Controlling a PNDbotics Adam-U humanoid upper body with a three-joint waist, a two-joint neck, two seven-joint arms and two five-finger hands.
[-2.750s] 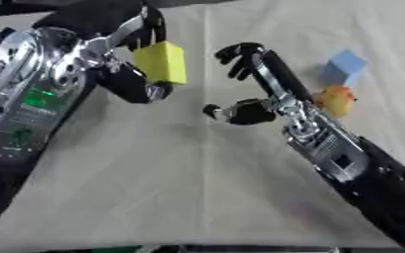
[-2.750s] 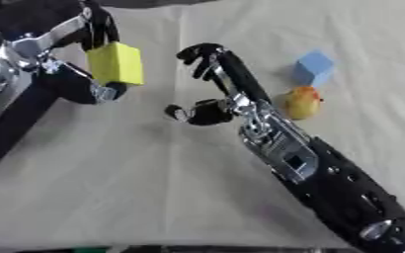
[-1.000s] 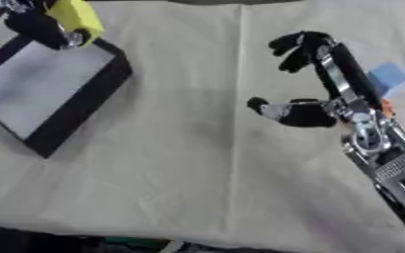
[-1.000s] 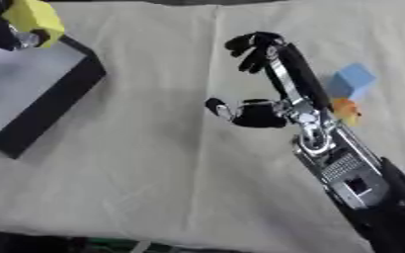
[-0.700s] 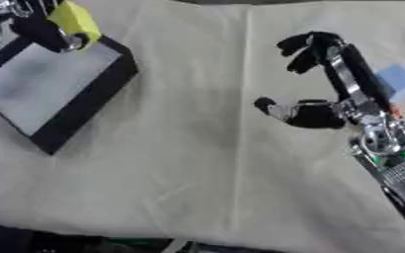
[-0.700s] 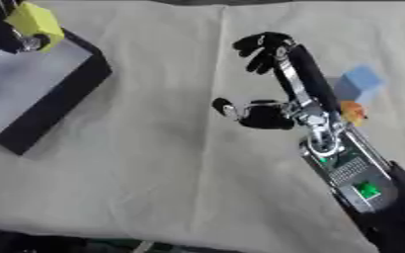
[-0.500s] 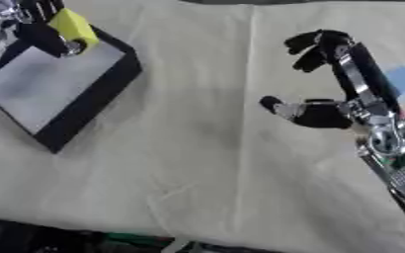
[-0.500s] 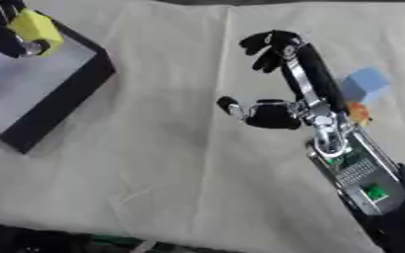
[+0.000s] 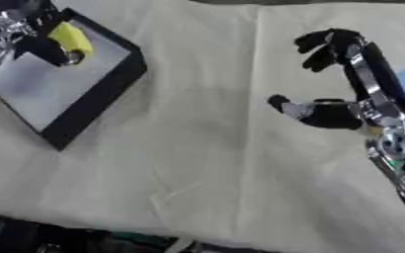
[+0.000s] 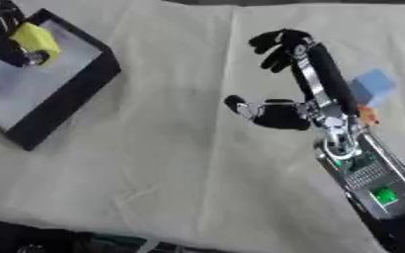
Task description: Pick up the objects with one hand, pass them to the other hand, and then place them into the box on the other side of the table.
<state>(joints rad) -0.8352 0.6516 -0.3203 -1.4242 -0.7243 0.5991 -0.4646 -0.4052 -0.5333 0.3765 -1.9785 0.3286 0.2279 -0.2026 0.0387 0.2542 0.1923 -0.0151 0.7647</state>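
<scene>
A yellow block (image 9: 69, 39) hangs over the black box (image 9: 98, 93) at the upper left, with my left hand (image 9: 35, 43) shut on it well above the box's pale floor. My right hand (image 10: 285, 94) is held open over the cloth at the middle right, fingers spread and thumb out, holding nothing. Behind that arm lie a light blue cube (image 10: 372, 84) and a small orange object (image 10: 366, 116), both partly hidden by the arm.
A cream cloth (image 9: 197, 148) with a few creases covers the table. The table's front edge (image 9: 85, 232) runs along the bottom, with dark clutter below it. My right forearm (image 10: 366, 183) crosses the lower right.
My left hand has carried the yellow block leftward from the middle to over the black box and lowered it. The camera has also shifted. The right hand stays open.
</scene>
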